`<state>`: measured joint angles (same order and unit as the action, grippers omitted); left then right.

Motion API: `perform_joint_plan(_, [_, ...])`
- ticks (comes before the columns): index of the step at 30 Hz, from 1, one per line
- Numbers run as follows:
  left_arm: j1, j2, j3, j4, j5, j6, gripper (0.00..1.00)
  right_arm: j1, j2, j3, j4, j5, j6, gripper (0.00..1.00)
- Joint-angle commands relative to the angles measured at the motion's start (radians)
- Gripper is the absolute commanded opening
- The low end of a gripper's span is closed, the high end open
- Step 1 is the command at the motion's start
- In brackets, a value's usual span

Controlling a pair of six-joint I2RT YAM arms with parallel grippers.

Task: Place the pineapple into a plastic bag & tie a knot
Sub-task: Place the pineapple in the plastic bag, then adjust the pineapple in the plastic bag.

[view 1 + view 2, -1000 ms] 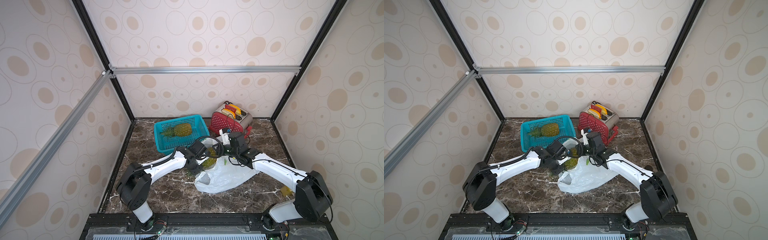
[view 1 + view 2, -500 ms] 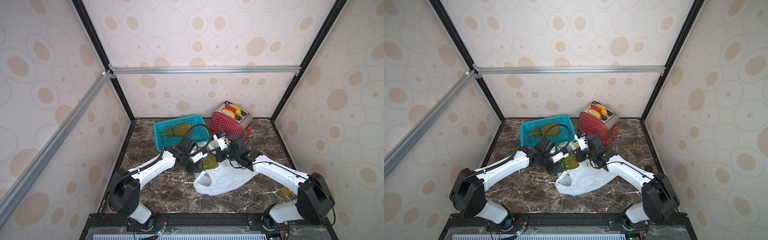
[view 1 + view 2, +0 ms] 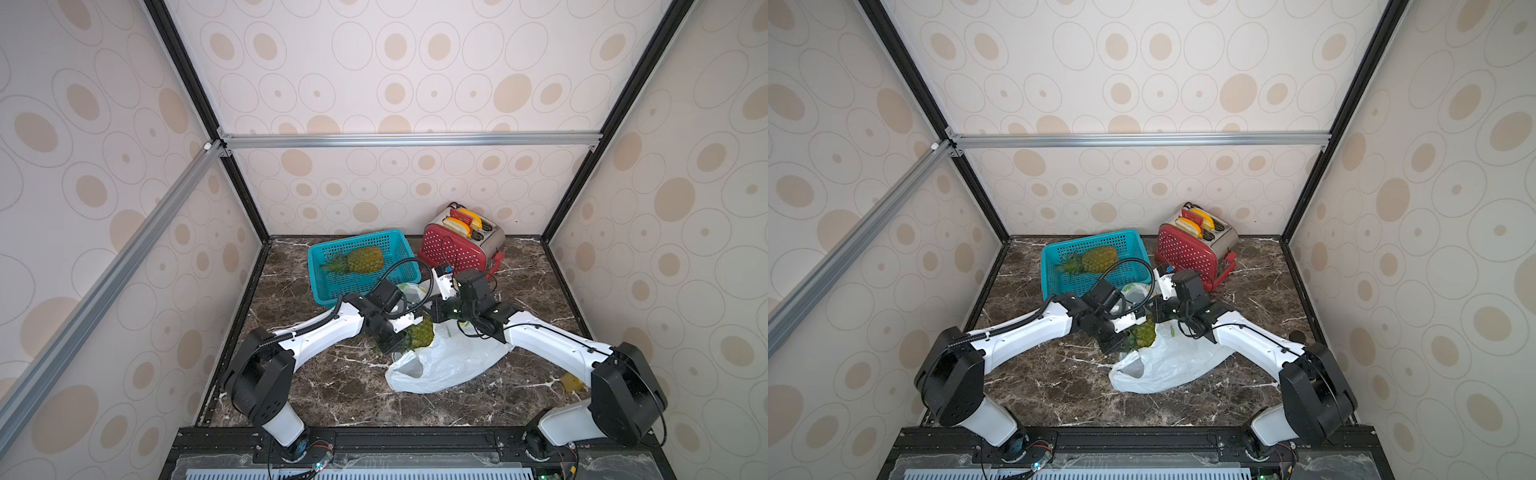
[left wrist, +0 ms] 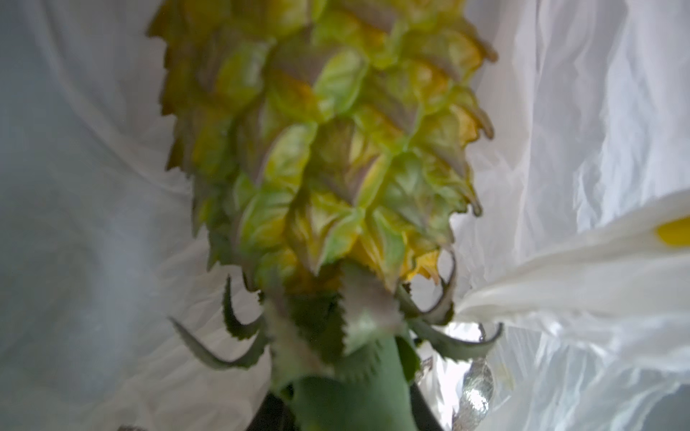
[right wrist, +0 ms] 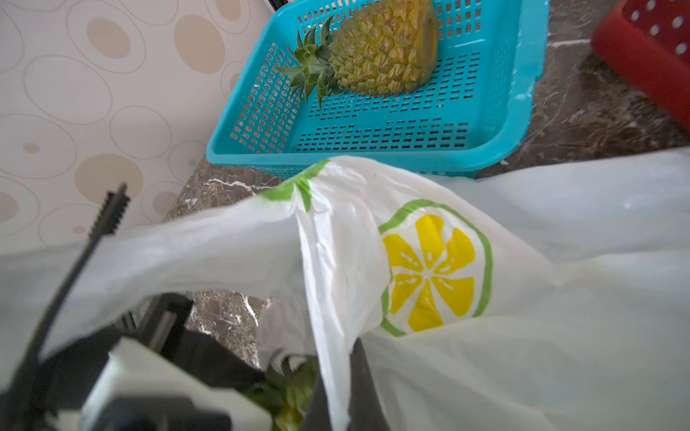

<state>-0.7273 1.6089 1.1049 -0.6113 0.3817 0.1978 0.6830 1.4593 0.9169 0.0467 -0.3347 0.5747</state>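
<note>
Firmly, my left claw (image 3: pixel 400 344) pinched the pineapple (image 3: pixel 420 332) by its crown.
My right claw (image 5: pixel 341 403) clamped the plastic bag (image 3: pixel 453 361) at its 12 o'clock.

White links (image 3: pixel 324 331) — black joints (image 3: pixel 259 378), cables (image 3: pixel 405 260).

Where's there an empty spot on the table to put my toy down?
The widest bare marble is at the front, between the bag and the front rail. Another patch lies between the toaster and the right wall. The middle is crowded: the left arm, the right arm, the bag and a pineapple meet beside the basket.
</note>
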Motion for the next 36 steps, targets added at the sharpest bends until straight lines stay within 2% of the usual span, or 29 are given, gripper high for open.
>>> perform_joint_plan(1, [-0.007, -0.052, -0.048, 0.241, 0.021, -0.079, 0.37, -0.002, 0.032, -0.044, 0.128, -0.04, 0.115, 0.0])
perform_joint_plan(2, [-0.008, -0.072, -0.073, 0.28, 0.011, -0.088, 0.5, -0.002, 0.034, -0.05, 0.127, -0.04, 0.115, 0.0])
perform_joint_plan(5, [-0.006, -0.149, -0.132, 0.32, -0.035, -0.078, 0.77, -0.001, 0.023, -0.053, 0.068, -0.009, 0.077, 0.0])
perform_joint_plan(8, [0.0, -0.241, -0.191, 0.32, -0.053, -0.043, 0.86, -0.005, 0.016, -0.052, -0.006, 0.043, 0.033, 0.0])
perform_joint_plan(13, [0.017, -0.405, -0.274, 0.23, -0.064, 0.01, 0.91, -0.01, 0.02, -0.037, -0.071, 0.064, -0.001, 0.0])
perform_joint_plan(16, [0.026, -0.433, -0.297, 0.149, -0.111, 0.028, 0.91, -0.012, 0.022, -0.035, -0.073, 0.044, -0.007, 0.0])
perform_joint_plan(19, [0.027, -0.416, -0.305, 0.129, -0.101, 0.015, 0.9, -0.012, 0.024, -0.028, -0.084, 0.02, -0.011, 0.0])
perform_joint_plan(22, [0.027, -0.408, -0.323, 0.198, -0.043, -0.038, 0.87, -0.011, 0.02, -0.024, -0.091, -0.008, -0.008, 0.0])
perform_joint_plan(26, [0.026, -0.383, -0.336, 0.228, -0.181, -0.084, 0.88, -0.012, 0.011, -0.007, -0.1, -0.065, -0.002, 0.0])
perform_joint_plan(29, [0.026, -0.36, -0.345, 0.243, -0.112, -0.054, 0.91, -0.011, 0.001, -0.005, -0.092, -0.079, 0.016, 0.0])
perform_joint_plan(31, [0.025, -0.326, -0.361, 0.266, -0.048, -0.032, 0.99, -0.011, -0.001, 0.001, -0.089, -0.084, 0.022, 0.0])
perform_joint_plan(36, [0.017, -0.203, -0.338, 0.324, -0.03, -0.048, 0.99, -0.012, 0.005, 0.01, -0.075, -0.091, 0.032, 0.0])
